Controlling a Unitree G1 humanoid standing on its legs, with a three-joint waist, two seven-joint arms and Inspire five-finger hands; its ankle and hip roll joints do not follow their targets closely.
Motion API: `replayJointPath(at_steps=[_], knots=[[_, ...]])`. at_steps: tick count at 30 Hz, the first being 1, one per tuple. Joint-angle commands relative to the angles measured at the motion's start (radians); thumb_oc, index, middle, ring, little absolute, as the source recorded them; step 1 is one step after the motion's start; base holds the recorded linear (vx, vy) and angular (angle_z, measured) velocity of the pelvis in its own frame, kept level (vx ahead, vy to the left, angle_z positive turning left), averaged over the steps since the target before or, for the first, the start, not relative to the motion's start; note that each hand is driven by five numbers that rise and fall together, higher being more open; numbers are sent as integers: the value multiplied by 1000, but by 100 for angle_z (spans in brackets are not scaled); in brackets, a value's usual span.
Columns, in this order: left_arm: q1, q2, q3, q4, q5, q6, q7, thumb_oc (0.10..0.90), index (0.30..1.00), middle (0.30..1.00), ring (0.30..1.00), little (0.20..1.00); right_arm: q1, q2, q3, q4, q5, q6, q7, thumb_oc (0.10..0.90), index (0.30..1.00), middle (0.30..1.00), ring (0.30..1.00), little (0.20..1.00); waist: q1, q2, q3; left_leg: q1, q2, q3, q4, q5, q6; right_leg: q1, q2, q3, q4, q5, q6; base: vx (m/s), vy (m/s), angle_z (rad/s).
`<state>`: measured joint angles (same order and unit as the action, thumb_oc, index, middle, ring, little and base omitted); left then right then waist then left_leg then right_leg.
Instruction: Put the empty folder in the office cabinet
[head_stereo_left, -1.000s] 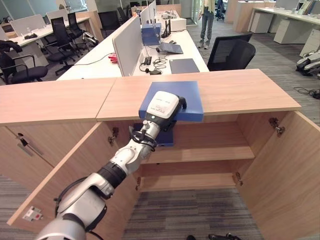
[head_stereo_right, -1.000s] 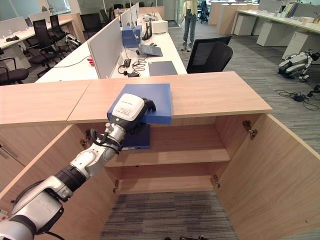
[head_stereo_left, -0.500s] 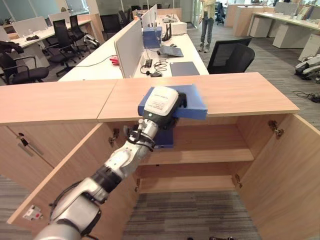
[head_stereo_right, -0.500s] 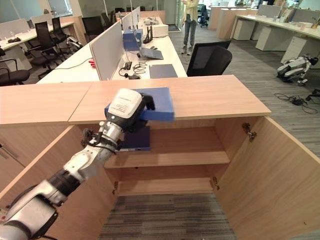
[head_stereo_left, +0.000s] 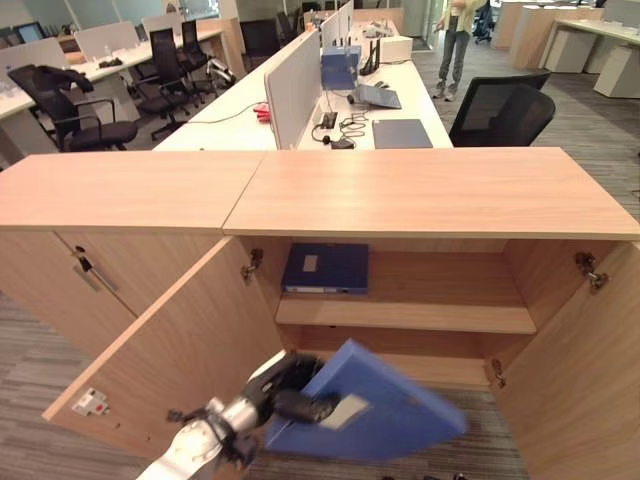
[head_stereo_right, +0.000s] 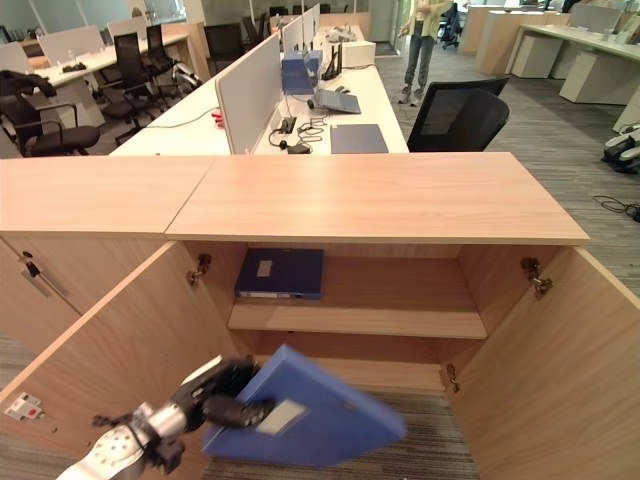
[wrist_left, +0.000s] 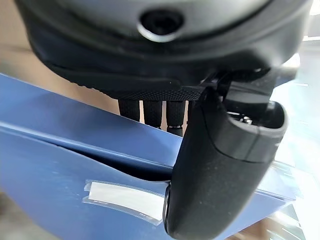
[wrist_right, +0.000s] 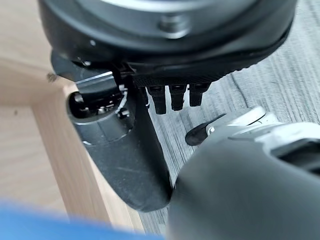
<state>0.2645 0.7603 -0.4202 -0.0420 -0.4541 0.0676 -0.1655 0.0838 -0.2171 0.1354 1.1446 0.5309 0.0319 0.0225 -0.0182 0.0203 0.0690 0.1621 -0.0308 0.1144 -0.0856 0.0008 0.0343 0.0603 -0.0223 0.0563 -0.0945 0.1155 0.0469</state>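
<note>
Down low by the open cabinet (head_stereo_left: 400, 320), we are pinching the blue folder (head_stereo_left: 375, 405) in our left hand (head_stereo_left: 290, 392), thumb on top. It was up on the cabinet top a moment ago. Now we are tilting it toward the bottom shelf. Our right hand (wrist_right: 125, 145) is hanging loose.

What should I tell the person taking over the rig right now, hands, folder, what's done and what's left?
Left hand: shut on the blue folder, thumb clamped over its cover, holding it tilted, low in front of the open office cabinet.
Right hand: holds nothing, fingers relaxed, down by the cabinet's side and floor.
Another blue folder lies flat on the upper shelf.
Done: doors open, folder in hand at shelf level.
Left: slide the folder onto a shelf, probably the lower one, release, withdraw.
</note>
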Motion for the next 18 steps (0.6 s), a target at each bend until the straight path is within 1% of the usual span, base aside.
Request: replayJointPath(at_steps=[1, 3, 4, 5, 7, 10, 11, 13, 14, 15, 16, 17, 18], knots=[[-139, -34, 159, -182, 42, -148, -15, 400, 300, 300, 300, 300, -59, -40, 15, -191, -30, -68, -15, 800, 900, 900, 900, 900, -21, -2, 13, -19, -34, -85, -2, -66, -2, 62, 17, -62, 9, -81, 53, 0, 0, 0], [-70, -26, 206, -169, 99, -158, -19, 400, 300, 300, 300, 300, 18, -105, -11, -404, -95, -87, -38, 800, 900, 900, 900, 900, -28, -2, 14, -19, -33, -82, -2, -70, -1, 61, 17, -61, 9, -84, 54, 8, 11, 7], [-29, -19, 242, -168, 143, -165, -23, 400, 300, 300, 300, 300, 76, -153, -50, -580, -138, -98, -45, 800, 900, 900, 900, 900, -36, -3, 14, -17, -34, -81, -2, -73, 0, 62, 17, -60, 9, -87, 54, 21, 15, 6], [-10, -22, 260, -165, 170, -165, -22, 400, 300, 300, 300, 300, 101, -174, -70, -655, -165, -103, -47, 800, 900, 900, 900, 900, -39, -3, 16, -14, -33, -81, -2, -75, 2, 64, 17, -60, 9, -88, 54, 0, 0, 0], [26, -40, 298, -154, 247, -164, -14, 400, 300, 300, 300, 300, 135, -205, -106, -755, -245, -104, -59, 800, 900, 900, 900, 900, -41, -3, 16, -11, -34, -80, -2, -78, 6, 65, 17, -59, 9, -90, 53, 20, 8, -5], [41, -73, 339, -119, 377, -155, 5, 400, 300, 300, 300, 300, 155, -270, -148, -892, -431, -103, -98, 800, 900, 900, 900, 900, -39, -3, 17, -12, -34, -81, -2, -81, 10, 65, 17, -59, 9, -92, 51, 12, -1, -10], [46, -87, 351, -112, 400, -154, 11, 400, 300, 300, 300, 300, 162, -305, -159, -955, -519, -99, -104, 800, 900, 900, 900, 900, -37, -2, 18, -12, -34, -82, -2, -82, 12, 65, 18, -57, 9, -93, 51, 1, -3, -7], [60, -94, 377, -120, 418, -164, 13, 400, 300, 300, 300, 300, 169, -366, -174, -1064, -612, -113, -78, 800, 900, 900, 900, 900, -33, -5, 21, -13, -33, -80, -2, -83, 13, 63, 17, -58, 9, -93, 50, -7, -1, -6], [66, -96, 385, -131, 414, -169, 11, 400, 300, 300, 300, 300, 175, -385, -177, -1112, -626, -114, -63, 800, 900, 900, 900, 900, -33, -5, 20, -12, -33, -80, -2, -83, 14, 63, 17, -57, 10, -94, 50, -4, 0, -5], [66, -96, 385, -131, 414, -169, 11, 400, 300, 300, 300, 300, 175, -385, -177, -1113, -626, -114, -62, 800, 900, 900, 900, 900, -33, -4, 20, -12, -33, -80, -2, -83, 14, 64, 17, -57, 10, -94, 50, -1, -4, -5], [65, -97, 384, -140, 400, -173, 6, 400, 300, 300, 300, 300, 166, -404, -161, -1147, -623, -125, -30, 800, 900, 900, 900, 900, -29, -8, 20, -12, -33, -79, -2, -83, 14, 64, 16, -59, 10, -94, 50, 0, 0, 0], [52, -96, 380, -155, 383, -176, -8, 400, 300, 300, 300, 300, 149, -426, -126, -1186, -607, -130, 28, 800, 900, 900, 900, 900, -26, -11, 18, -13, -33, -78, -2, -83, 13, 64, 15, -60, 10, -96, 49, -3, -8, -3], [52, -96, 381, -155, 382, -176, -9, 400, 300, 300, 300, 300, 148, -426, -126, -1187, -606, -129, 30, 800, 900, 900, 900, 900, -27, -11, 19, -13, -33, -78, -2, -83, 13, 64, 15, -60, 10, -96, 49, 0, 0, 0]])
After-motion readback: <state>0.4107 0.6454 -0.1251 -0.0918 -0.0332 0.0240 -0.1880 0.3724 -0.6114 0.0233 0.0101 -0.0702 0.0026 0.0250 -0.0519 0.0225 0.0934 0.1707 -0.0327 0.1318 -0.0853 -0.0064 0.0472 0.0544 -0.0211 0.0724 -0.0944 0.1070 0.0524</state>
